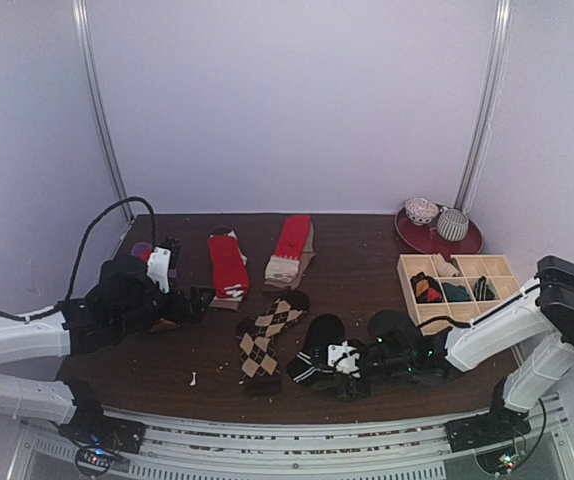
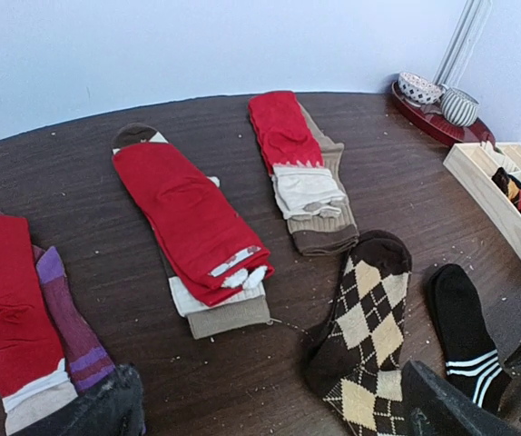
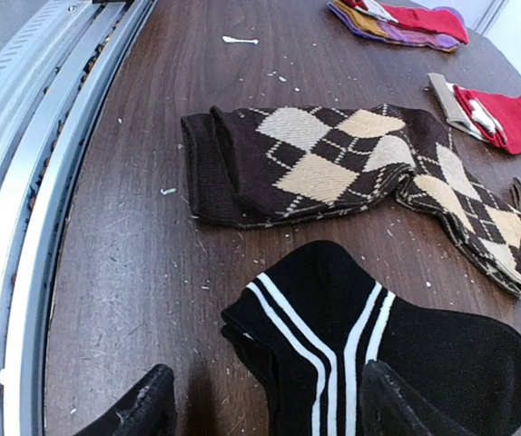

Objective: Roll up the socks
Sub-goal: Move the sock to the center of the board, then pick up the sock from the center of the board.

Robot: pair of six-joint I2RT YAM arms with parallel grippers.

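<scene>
Several sock pairs lie flat on the dark table. The black white-striped socks lie at the near middle. My right gripper is open over them, its fingers either side of the striped end. The brown-and-beige argyle socks lie just to their left. Behind them are red socks with tan cuffs and red socks with white cuffs. Red-and-purple socks lie far left. My left gripper hovers open and empty near them.
A pale wooden grid tray holding rolled socks stands at the right. Behind it is a red plate with two bowls. A metal rail runs along the near table edge. Lint specks dot the wood.
</scene>
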